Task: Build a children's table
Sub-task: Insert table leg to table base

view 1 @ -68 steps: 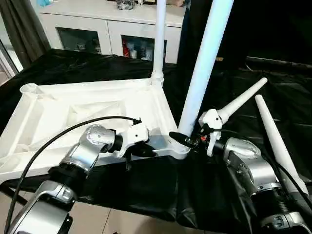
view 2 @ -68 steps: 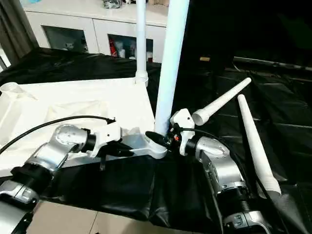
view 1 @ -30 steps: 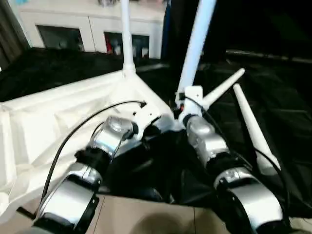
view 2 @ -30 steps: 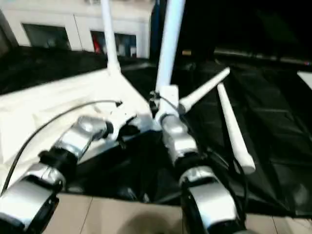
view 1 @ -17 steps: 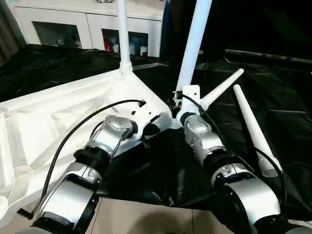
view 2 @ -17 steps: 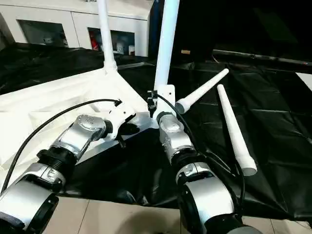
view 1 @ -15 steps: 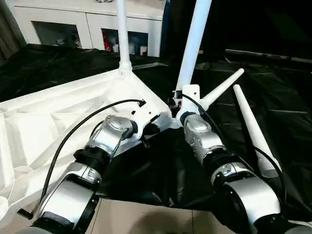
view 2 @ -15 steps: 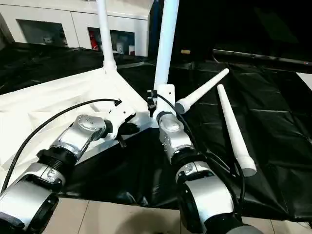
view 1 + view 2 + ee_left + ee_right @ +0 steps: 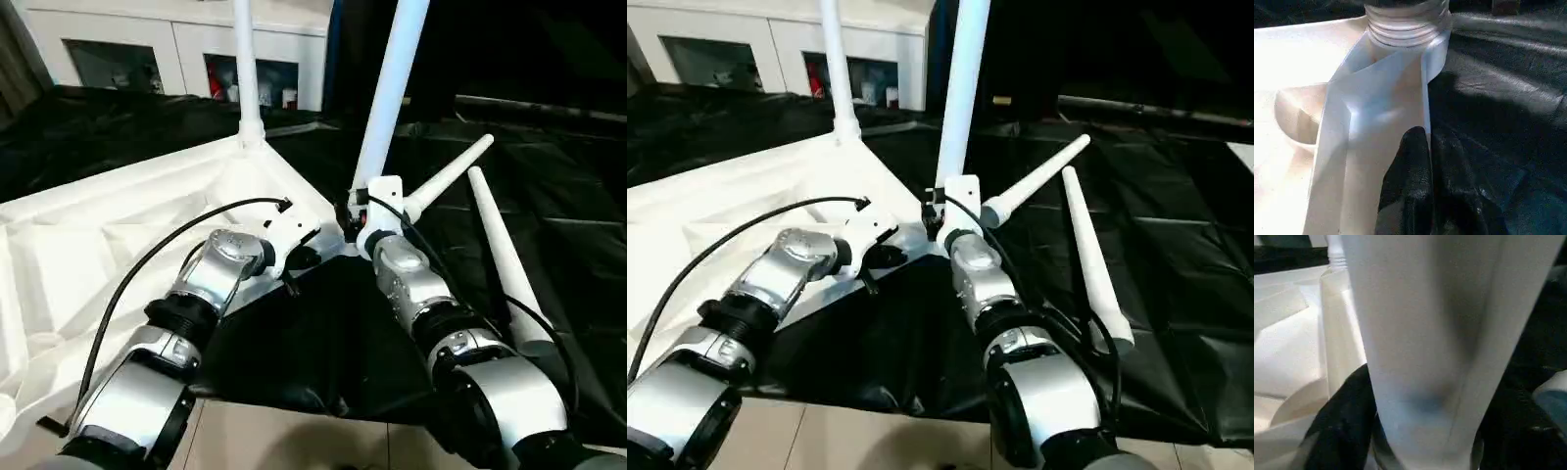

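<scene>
Right gripper (image 9: 355, 217) sits at the base of a long tapered white tube leg (image 9: 389, 93), its black fingers (image 9: 1334, 428) spread to either side of the tube and closed against it just above the socket. This leg stands slightly tilted in the near round corner socket (image 9: 1406, 30) of the white plastic rectangular table top (image 9: 88, 245), which lies ribbed side up on the black sheet-covered work surface (image 9: 323, 333).

Left gripper (image 9: 312, 257) rests beside it at the same corner, to the right gripper's left; one black finger (image 9: 1410, 181) lies against the white rim wall below the socket — whether it pinches the rim or merely presses on it cannot be told.

Beyond both grippers, a second white tube leg (image 9: 244, 69) stands upright in the far corner socket. Off to the right gripper's right, two loose white tapered legs lie on the black sheet: one (image 9: 446, 179) pointing its thick end towards the gripper, the other (image 9: 500, 257) alongside it, further right.

The left wrist view shows the leg's threaded end seated in the socket collar — a detail hidden from the head views by the right wrist. Behind everything stands a white cabinet with glass doors (image 9: 176, 54).
</scene>
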